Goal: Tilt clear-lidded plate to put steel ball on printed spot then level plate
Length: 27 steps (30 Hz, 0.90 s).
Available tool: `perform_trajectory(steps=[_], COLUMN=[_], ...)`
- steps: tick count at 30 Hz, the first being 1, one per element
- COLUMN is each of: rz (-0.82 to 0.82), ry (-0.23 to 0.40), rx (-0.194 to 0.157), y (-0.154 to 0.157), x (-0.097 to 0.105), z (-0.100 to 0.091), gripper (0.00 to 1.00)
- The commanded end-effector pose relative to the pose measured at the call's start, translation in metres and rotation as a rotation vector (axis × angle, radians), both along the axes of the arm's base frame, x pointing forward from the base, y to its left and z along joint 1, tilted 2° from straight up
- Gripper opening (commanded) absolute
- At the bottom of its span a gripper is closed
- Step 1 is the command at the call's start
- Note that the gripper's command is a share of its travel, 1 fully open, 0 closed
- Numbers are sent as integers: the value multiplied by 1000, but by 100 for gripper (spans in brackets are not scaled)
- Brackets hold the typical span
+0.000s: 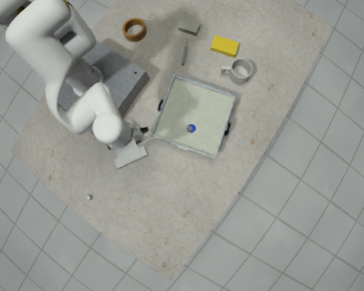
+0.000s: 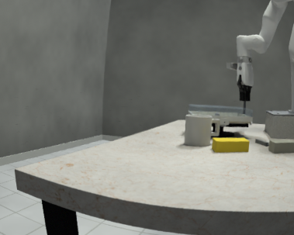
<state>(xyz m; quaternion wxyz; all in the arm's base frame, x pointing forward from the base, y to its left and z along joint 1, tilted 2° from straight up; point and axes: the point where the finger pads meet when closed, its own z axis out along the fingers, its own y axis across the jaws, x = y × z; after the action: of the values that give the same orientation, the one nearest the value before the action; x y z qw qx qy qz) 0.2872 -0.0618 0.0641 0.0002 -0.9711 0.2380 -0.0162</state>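
The square clear-lidded plate [image 1: 194,116] sits mid-table on a small stand; in the side view [image 2: 220,113] it looks close to level. A blue printed spot [image 1: 192,129] lies near its front middle, and the small steel ball [image 1: 189,128] rests on the spot's left part. My gripper [image 1: 142,133] [image 2: 244,96] is at the plate's left corner, pointing straight down. It is shut on a thin upright handle rod [image 2: 244,107] that rises from the plate's edge.
A white mug [image 1: 241,70] and a yellow sponge [image 1: 225,45] stand just behind the plate. A grey block [image 1: 189,26], a thin pen-like tool [image 1: 183,53] and a tape ring [image 1: 134,29] lie further back. The arm's grey pedestal [image 1: 108,78] is at left. A tiny white bit [image 1: 88,197] lies front left.
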Motion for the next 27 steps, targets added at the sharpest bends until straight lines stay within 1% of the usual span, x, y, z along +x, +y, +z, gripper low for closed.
perform_trajectory(steps=[1, 27], rz=[1, 1], ry=[-2, -2], rx=[0, 0], y=[0, 0], x=[1, 3], z=[1, 2], gripper=[0, 0])
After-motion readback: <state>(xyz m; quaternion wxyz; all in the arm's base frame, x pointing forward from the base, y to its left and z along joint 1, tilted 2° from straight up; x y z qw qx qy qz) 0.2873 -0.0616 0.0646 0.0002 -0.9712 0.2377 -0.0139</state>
